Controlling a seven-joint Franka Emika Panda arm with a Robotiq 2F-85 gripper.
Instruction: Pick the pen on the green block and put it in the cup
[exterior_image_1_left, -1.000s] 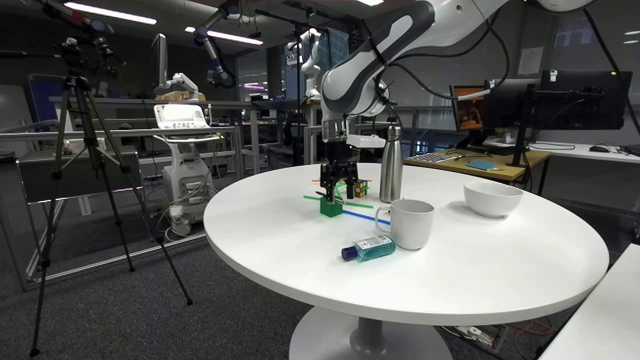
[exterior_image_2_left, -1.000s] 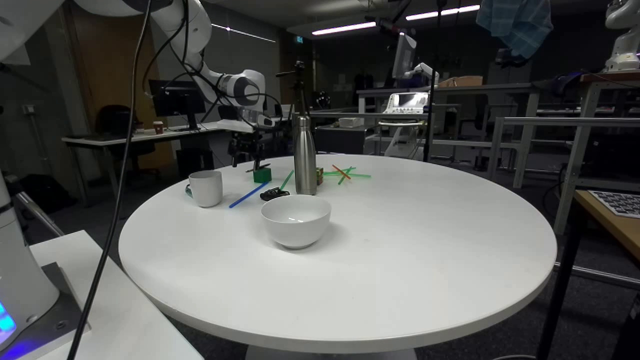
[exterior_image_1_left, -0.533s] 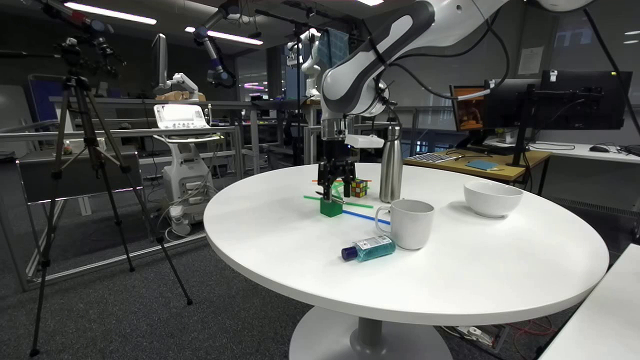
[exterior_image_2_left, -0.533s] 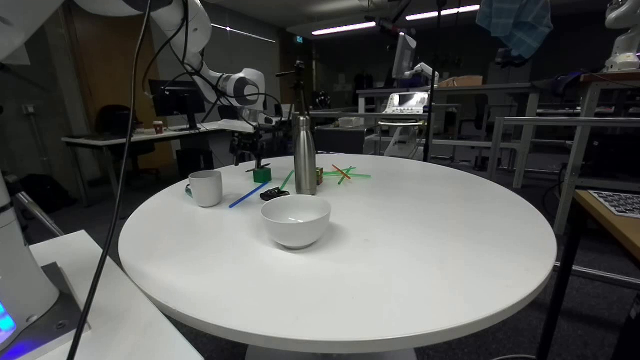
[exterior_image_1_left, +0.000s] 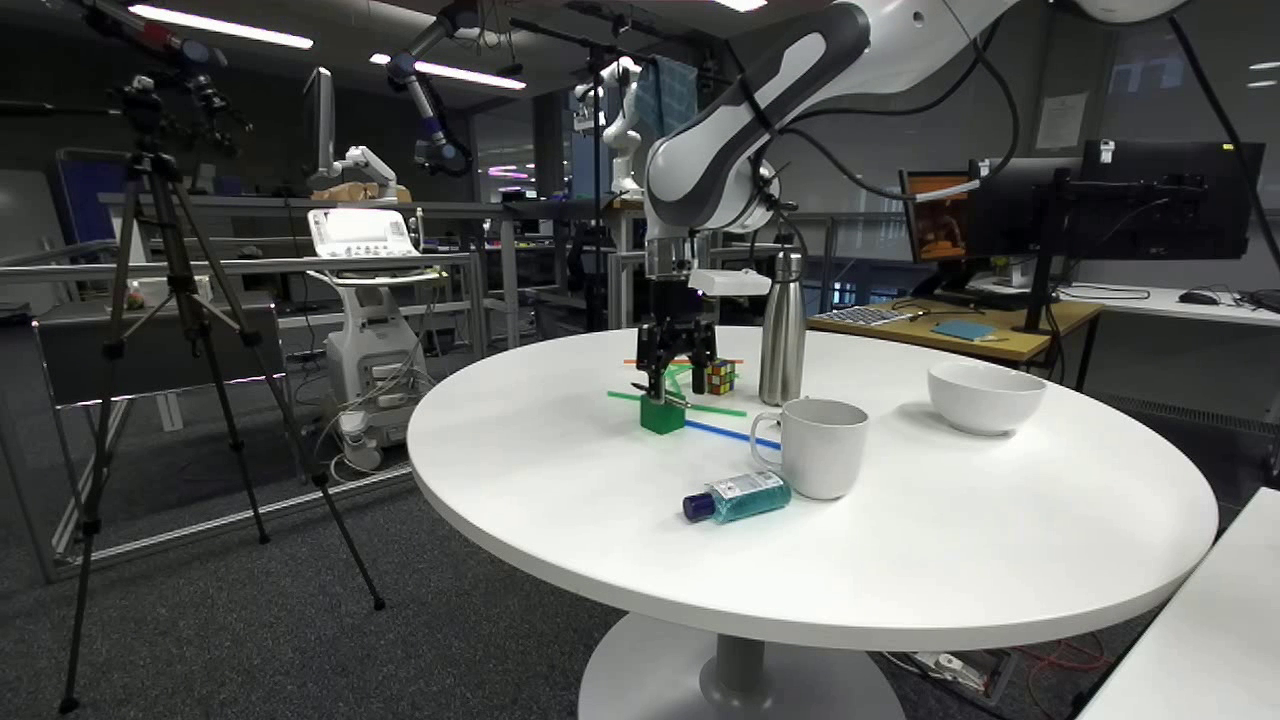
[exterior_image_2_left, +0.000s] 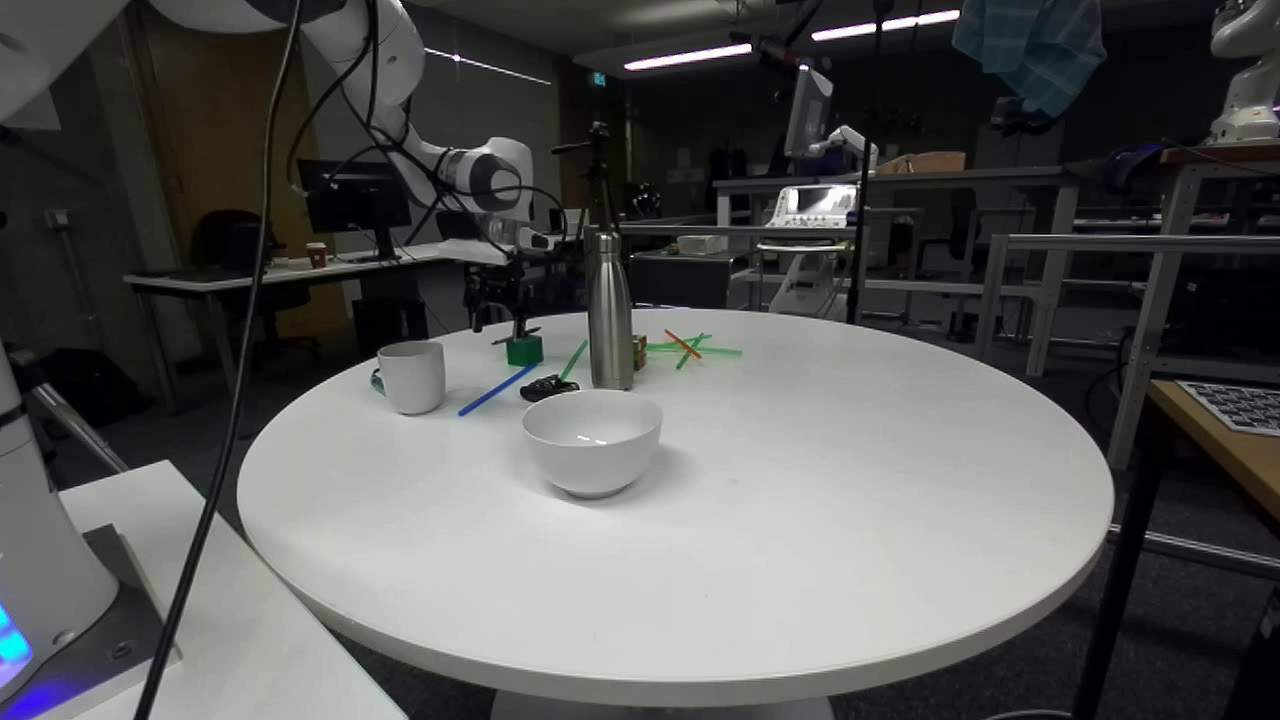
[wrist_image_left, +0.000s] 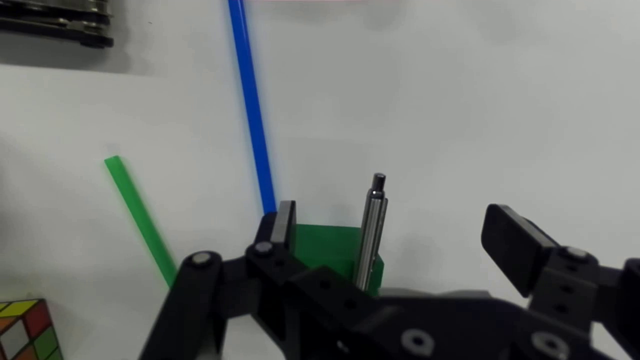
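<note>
The slim grey metallic pen (wrist_image_left: 371, 230) lies on the small bright-green block (wrist_image_left: 325, 242), close to its right edge in the wrist view, so the black hand (wrist_image_left: 390, 212), jaws wide, might by closing unevenly nudge it onto the white worktop (exterior_image_1_left: 950, 550).

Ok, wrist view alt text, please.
A slim metallic pen rests on a boxy green block, seen between the jaws of an open black gripper. Nearby: a thin blue stick, a thin green stick, a cropped multicoloured puzzle cube.
</note>
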